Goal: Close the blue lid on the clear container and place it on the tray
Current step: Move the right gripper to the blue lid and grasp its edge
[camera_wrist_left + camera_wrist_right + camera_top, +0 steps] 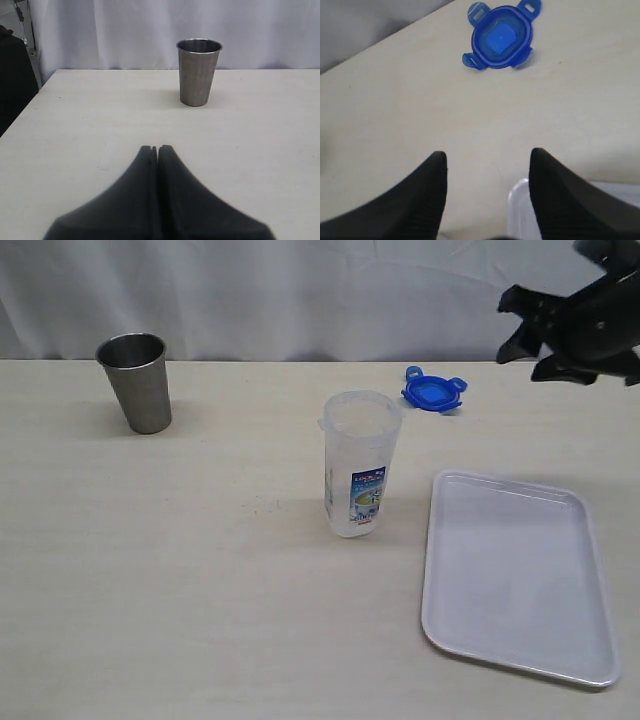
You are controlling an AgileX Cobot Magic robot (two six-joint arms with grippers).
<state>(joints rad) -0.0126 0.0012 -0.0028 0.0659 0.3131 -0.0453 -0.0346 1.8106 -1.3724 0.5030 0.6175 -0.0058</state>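
Observation:
The clear container (357,464) stands upright and uncovered near the table's middle, its printed label facing the front. The blue lid (433,392) lies flat on the table behind it to the right, its flaps spread; the right wrist view shows the blue lid (500,36) ahead of the jaws. The white tray (515,575) lies empty at the front right, and a corner of the tray (518,200) shows by one finger. My right gripper (525,340) hangs open high above the table, right of the lid, holding nothing; the wrist view shows this gripper (487,156) with its fingers wide apart. My left gripper (157,148) is shut and empty.
A grey steel cup (137,380) stands at the back left, and the left wrist view has the cup (198,71) ahead and to the right of the shut jaws. A pale curtain (300,290) runs behind the table.

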